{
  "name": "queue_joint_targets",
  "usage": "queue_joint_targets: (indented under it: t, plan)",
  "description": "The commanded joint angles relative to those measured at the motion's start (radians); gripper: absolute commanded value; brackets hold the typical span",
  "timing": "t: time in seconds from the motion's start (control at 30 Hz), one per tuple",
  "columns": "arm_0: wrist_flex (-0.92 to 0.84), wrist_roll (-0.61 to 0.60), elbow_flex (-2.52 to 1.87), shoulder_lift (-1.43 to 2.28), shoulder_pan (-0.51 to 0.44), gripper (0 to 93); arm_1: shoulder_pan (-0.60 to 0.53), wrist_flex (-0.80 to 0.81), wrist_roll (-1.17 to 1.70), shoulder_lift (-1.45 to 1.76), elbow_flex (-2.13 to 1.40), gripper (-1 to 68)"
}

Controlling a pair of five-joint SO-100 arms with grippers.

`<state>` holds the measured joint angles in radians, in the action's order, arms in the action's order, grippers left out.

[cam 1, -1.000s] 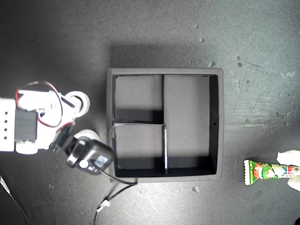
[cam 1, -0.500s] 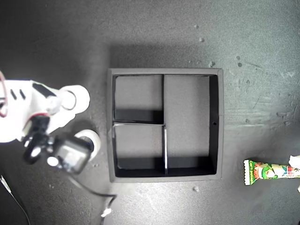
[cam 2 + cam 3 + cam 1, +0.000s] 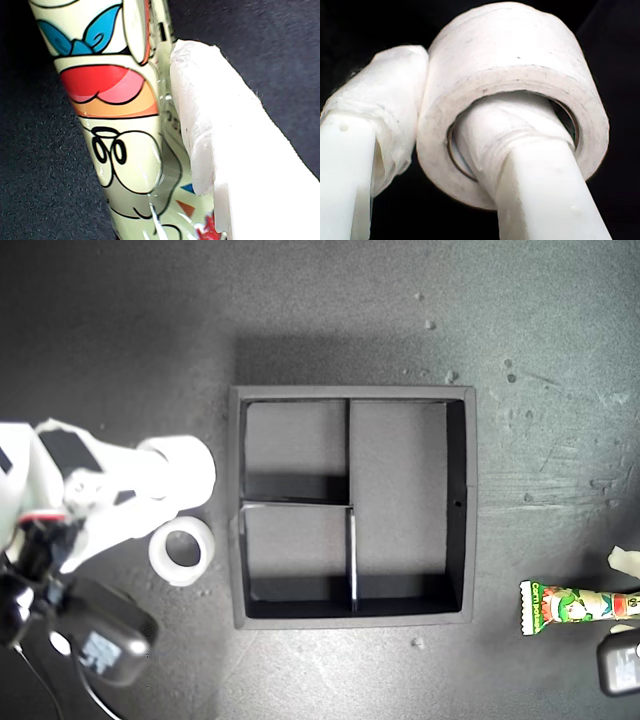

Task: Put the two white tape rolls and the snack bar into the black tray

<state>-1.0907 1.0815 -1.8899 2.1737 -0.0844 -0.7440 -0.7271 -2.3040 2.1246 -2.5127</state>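
The black tray (image 3: pixel 462 502) lies in the middle of the exterior view with nothing in its compartments. To its left, my second gripper (image 3: pixel 165 478) is shut on one white tape roll (image 3: pixel 188 466). One finger (image 3: pixel 520 150) goes through the roll's hole and the other presses its outer wall (image 3: pixel 485 55). The second tape roll (image 3: pixel 182 550) lies flat just below it, free. The snack bar (image 3: pixel 572 605) lies at the exterior view's right edge. My first gripper (image 3: pixel 628 598) straddles its far end, open, with one white finger (image 3: pixel 225 150) beside the wrapper (image 3: pixel 115 100).
The dark mat (image 3: pixel 330 310) carries small pale crumbs near the tray's upper right and below its lower edge. A thin cable (image 3: pixel 40 680) runs along the exterior view's lower left under the second arm's camera housing (image 3: pixel 100 645).
The second arm has swung down towards the exterior view's lower left, uncovering the lower roll. The held roll has shifted slightly right. At the right edge the first gripper's finger has moved up off the bar.
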Motion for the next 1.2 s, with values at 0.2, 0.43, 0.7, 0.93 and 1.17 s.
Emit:
queue_joint_targets:
  t: [0.2, 0.43, 0.7, 0.93, 1.17]
  plan:
    - [-0.006, 0.015, 0.265, -0.236, -0.097, 0.0, 0.049, 0.173, -0.017, -0.005, -0.164, 22.7]
    - [-0.006, 0.061, 0.414, -0.41, -0.195, 0.0, 0.114, 0.17, 0.118, -0.005, -0.166, 4.4]
    - [-0.003, 0.103, 0.468, -0.535, -0.225, 0.0, 0.187, -0.183, 0.449, 0.008, 0.137, 1.0]
    - [-0.003, 0.094, 0.558, -0.655, -0.222, 0.0, 0.259, -0.411, 0.808, -0.003, 0.422, 0.4]
    - [-0.003, 0.091, 0.603, -0.701, -0.215, 0.0, 0.408, -0.494, 1.411, -0.005, 0.583, 0.2]
